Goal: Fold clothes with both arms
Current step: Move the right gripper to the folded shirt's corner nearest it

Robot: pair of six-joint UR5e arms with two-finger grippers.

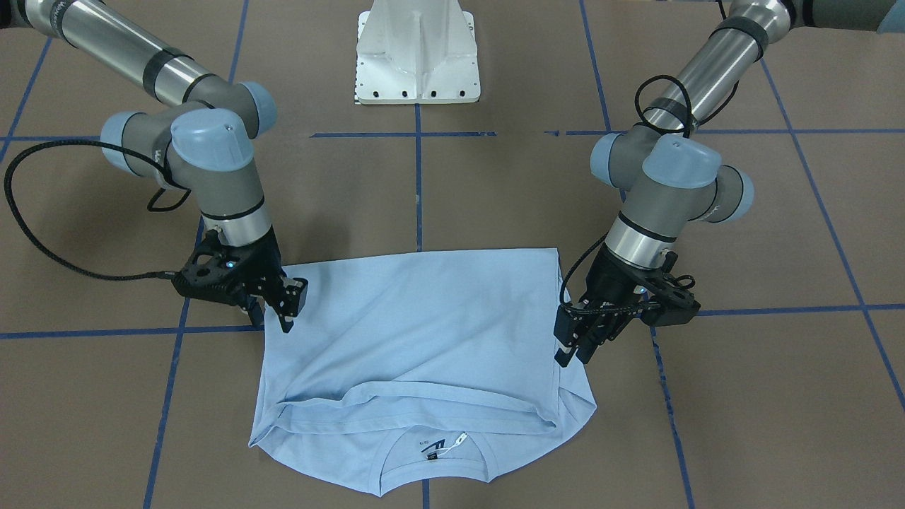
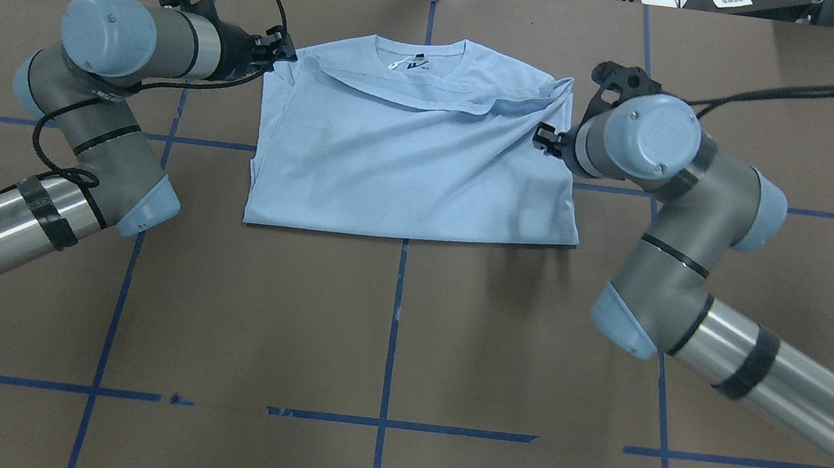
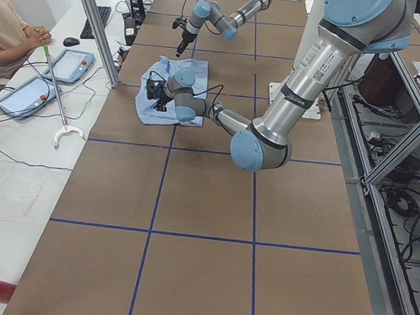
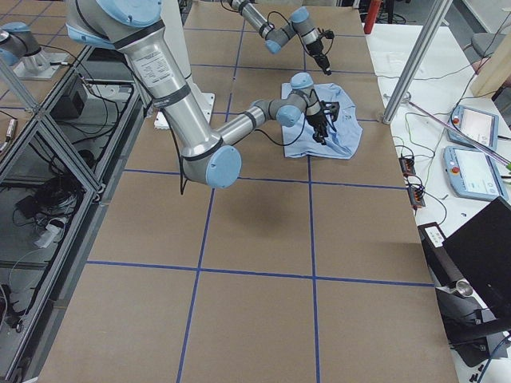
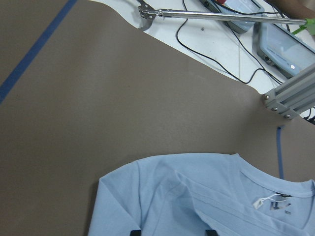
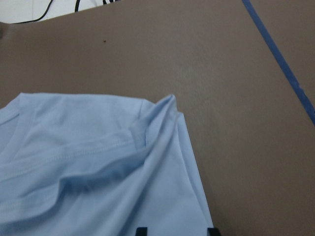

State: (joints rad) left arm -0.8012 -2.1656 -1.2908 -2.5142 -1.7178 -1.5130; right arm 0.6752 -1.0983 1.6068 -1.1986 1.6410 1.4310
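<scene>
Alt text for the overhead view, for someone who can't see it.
A light blue short-sleeved T-shirt lies folded on a brown table with blue tape lines, collar at the far edge. The black left pincer and black right pincer flank its collar end.

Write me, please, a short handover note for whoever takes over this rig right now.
Left gripper: open, fingers apart over the T-shirt's side edge, gripping nothing.
Right gripper: open, at the opposite side edge, gripping nothing.
Light blue T-shirt: flat on the brown table, between the two arms.
Done: the bottom half is folded up over the chest. The hem lies rumpled just short of the collar, with the neck label showing.
Left: probably smooth the wrinkled hem, then make the remaining folds.
</scene>
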